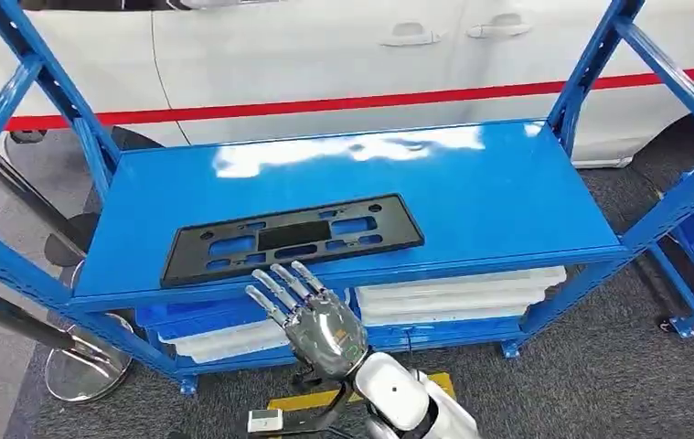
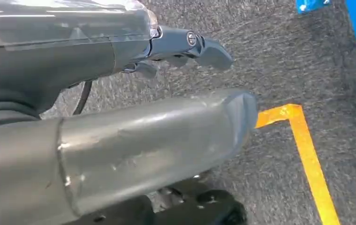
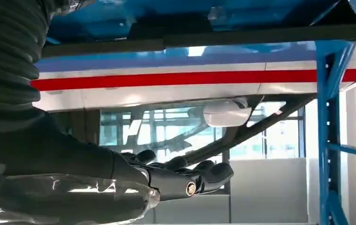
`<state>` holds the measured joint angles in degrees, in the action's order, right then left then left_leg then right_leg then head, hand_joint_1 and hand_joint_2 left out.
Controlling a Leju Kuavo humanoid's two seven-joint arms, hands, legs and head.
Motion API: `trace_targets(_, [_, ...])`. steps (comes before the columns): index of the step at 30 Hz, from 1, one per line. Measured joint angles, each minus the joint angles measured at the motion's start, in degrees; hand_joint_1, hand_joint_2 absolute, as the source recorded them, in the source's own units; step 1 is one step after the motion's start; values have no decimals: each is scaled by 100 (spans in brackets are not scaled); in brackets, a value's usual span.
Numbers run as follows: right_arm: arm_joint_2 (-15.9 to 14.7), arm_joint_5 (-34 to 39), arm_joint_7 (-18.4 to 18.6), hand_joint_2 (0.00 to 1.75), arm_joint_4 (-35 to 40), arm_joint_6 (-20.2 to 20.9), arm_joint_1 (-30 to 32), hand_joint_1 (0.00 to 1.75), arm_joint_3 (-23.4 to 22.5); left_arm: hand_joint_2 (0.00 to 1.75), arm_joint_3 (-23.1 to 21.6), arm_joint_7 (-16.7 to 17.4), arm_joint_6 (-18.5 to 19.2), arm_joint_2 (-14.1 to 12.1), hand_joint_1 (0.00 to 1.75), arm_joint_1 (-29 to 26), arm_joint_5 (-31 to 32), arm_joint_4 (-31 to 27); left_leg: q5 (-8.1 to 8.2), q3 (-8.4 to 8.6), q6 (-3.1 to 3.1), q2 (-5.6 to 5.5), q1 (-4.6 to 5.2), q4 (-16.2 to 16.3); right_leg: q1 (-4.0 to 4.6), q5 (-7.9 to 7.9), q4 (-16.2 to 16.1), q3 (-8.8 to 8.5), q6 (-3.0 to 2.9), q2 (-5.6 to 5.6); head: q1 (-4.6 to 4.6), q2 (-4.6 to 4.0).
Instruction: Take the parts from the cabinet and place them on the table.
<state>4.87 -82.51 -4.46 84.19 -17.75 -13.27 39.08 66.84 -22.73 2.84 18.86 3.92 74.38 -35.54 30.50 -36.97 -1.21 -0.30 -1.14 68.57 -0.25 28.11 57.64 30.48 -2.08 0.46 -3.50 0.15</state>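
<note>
Right hand [image 1: 311, 315] raised in front of the blue rack [image 1: 507, 197], fingers [image 1: 274, 288] straight and spread, holding nothing; fingertips just short of the shelf's front edge, close to the black plate [image 1: 293, 238] but not touching as far as the head view shows. Black plate lies flat on the top shelf, near the front edge, left of centre. Left hand [image 2: 119, 93] hangs over grey carpet [image 2: 284, 51] with orange floor tape [image 2: 307, 150]; fingers extended and apart, nothing held. White trays [image 1: 462, 293] stacked on the lower shelf. White car [image 1: 325, 55] with red stripe behind. No readable writing
</note>
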Motion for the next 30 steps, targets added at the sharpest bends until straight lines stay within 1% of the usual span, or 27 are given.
trace_targets(1, [15, 0, -2, 175, 4, 0, -3, 0, -22, 0, 0, 0, 0, -9, 0, 0, 0, 0, -385, 142, 14, 5, -8, -467, -9, 59, 4, -79, 24, -2, 0, 0])
trace_targets(2, [33, 0, -2, 175, 9, 2, -2, 0, -48, 0, 0, -2, 2, -22, 0, -5, -2, 0, -641, 258, 41, 14, -10, -873, -15, 122, 5, -149, 54, -14, 0, 0])
trace_targets(3, [33, 7, -2, 175, 11, 4, -8, 0, -63, 0, 2, 4, 4, -24, 0, -18, -2, 7, -457, 222, 49, 15, 38, -835, -11, 140, 0, -172, 84, -16, -4, 0])
trace_targets(4, [37, 18, 0, 175, 22, 4, -17, 0, -76, 0, 0, 0, 6, -26, 0, 8, -4, 7, -413, 274, 104, 24, 59, -1025, 0, 161, 21, -136, 125, -14, 11, 0])
trace_targets(5, [44, 17, 0, 175, 39, 9, -3, 0, -96, 0, -2, 4, 9, -28, 0, 8, -4, 7, -500, 254, 171, 19, 61, -985, 4, 209, 14, -142, 165, -19, 0, 0])
trace_targets(6, [46, 17, -2, 175, 57, 13, -3, 0, -109, 0, 0, 4, 9, -31, 0, -17, -15, 7, -473, 258, 206, 18, 70, -964, 0, 220, -8, -171, 194, -19, 4, 0])
trace_targets(7, [50, 17, 0, 175, 83, 15, -13, 0, -122, 0, 0, 4, 9, -33, 0, -19, -15, 7, -483, 280, 245, 12, 24, -1008, 25, 250, -7, -193, 235, -25, 6, 0])
trace_targets(8, [50, 18, 2, 175, 112, 17, -7, 0, -149, 0, -2, 2, 11, -31, 0, -21, -15, 7, -489, 325, 272, 21, 8, -1049, -11, 305, 57, -192, 265, -26, 7, 0])
trace_targets(9, [52, 17, 4, 175, 127, 20, -17, 0, -168, 0, -2, 0, 11, -33, 0, -14, -17, 7, -466, 358, 318, 23, 7, -1067, -9, 409, 290, -85, 290, -28, 4, 0])
trace_targets(10, [50, 11, 9, 175, 127, 33, -18, 0, -192, 0, -2, 0, 11, -33, 0, -4, -15, 7, -439, 389, 357, 26, 8, -1068, -15, 641, 815, 208, 324, -27, 4, 0])
trace_targets(11, [46, -4, 11, 175, 125, 50, -9, 0, -205, 0, -2, 0, 11, -33, 0, 0, -15, 7, -413, 411, 376, 26, 10, -1067, -20, 801, 1248, 466, 344, -27, 4, 0])
trace_targets(12, [37, -11, 20, 175, 122, 72, 3, 0, -218, 0, -2, 0, 11, -33, 0, -1, -15, 7, -381, 441, 384, 25, 12, -1066, -23, 905, 1694, 766, 359, -27, 4, 0])
trace_targets(13, [31, -13, 26, 175, 118, 89, 5, 0, -225, 0, -2, 2, 11, -35, 0, -5, -15, 7, -347, 480, 383, 21, 12, -1065, -27, 861, 1913, 971, 367, -27, 4, 0])
trace_targets(14, [31, -15, 28, 175, 118, 96, 5, 0, -234, 0, -2, 2, 13, -35, 0, -8, -15, 7, -309, 531, 374, 12, 12, -1066, -32, 665, 1831, 1021, 364, -28, 4, 0])
trace_targets(15, [31, -15, 31, 175, 118, 96, 4, 0, -243, 0, -2, 2, 13, -35, 0, -8, -15, 7, -265, 597, 364, -1, 12, -1066, -38, 357, 1513, 945, 352, -29, 4, 0])
trace_targets(17, [31, -15, 42, 175, 118, 96, 0, 0, -251, 0, -4, 2, 13, -33, 0, -5, -15, 7, -154, 748, 316, -15, 12, -1070, -37, -382, 430, 558, 287, -32, 4, 0])
trace_targets(18, [28, -17, 44, 175, 107, 98, -2, 0, -255, 0, -4, 2, 15, -33, 0, -5, -13, 9, -117, 741, 282, -15, 24, -1072, -14, -321, 326, 500, 244, -37, 4, 0])
trace_targets(19, [31, -17, 46, 175, 107, 98, -8, 0, -258, 0, -2, 4, 15, -35, 0, 13, -13, 9, -92, 740, 240, -24, 49, -1047, 12, -285, 172, 460, 223, -37, 2, 0])
trace_targets(21, [31, -48, 70, 175, 105, 118, -7, 0, -260, 0, -4, 4, 15, -39, 0, 10, 4, 9, -101, 749, 180, -8, 43, -1095, 35, -250, 194, 491, 181, -12, 4, 0])
trace_targets(23, [33, -153, 92, 175, 103, 175, -12, 0, -271, 0, -35, -39, 7, -42, 0, 19, 70, 9, -22, 773, 116, 3, 32, -1076, -33, -265, 85, 419, 114, -17, 7, 0])
trace_targets(24, [33, -205, 98, 175, 88, 236, -15, 0, -291, 0, -65, -61, 0, -55, 0, 25, 83, 9, 66, 714, 96, 5, 32, -904, -32, -253, 63, 380, 81, -24, 4, 0])
trace_targets(25, [33, -251, 105, 175, 66, 269, -25, 0, -304, 0, -94, -72, -2, -63, 0, 35, 87, 11, 241, 535, 75, 5, 33, -552, -32, -238, 60, 362, 45, -44, 7, 0])
trace_targets(26, [33, -293, 109, 175, 15, 297, -34, 0, -312, 0, -114, -77, -2, -79, 0, 36, 87, 15, 447, 275, 51, 5, 29, -67, -26, -222, 62, 351, 22, -48, 4, 0])
trace_targets(27, [31, -352, 111, 175, -53, 324, -34, 0, -326, 0, -131, -83, -2, -90, 0, 34, 103, 20, 598, 20, 35, 6, 27, 374, -17, -209, 65, 346, 3, -51, 4, 0])
trace_targets(28, [28, -415, 111, 175, -142, 326, -32, 0, -341, 0, -138, -90, -2, -100, 0, 29, 118, 26, 633, -187, 25, 6, 26, 680, -10, -197, 71, 342, -3, -48, 6, 0])
trace_targets(29, [28, -498, 127, 175, -244, 334, -35, 0, -352, 0, -142, -90, -2, -111, 0, 26, 120, 28, 499, -251, 28, 6, 26, 682, -7, -181, 80, 330, -2, -37, 4, 0])
trace_targets(30, [28, -561, 142, 175, -334, 347, -35, 0, -354, 0, -151, -90, -2, -125, 0, 28, 120, 33, 259, -170, 41, 6, 27, 415, -6, -163, 88, 309, 7, -23, 7, 0])
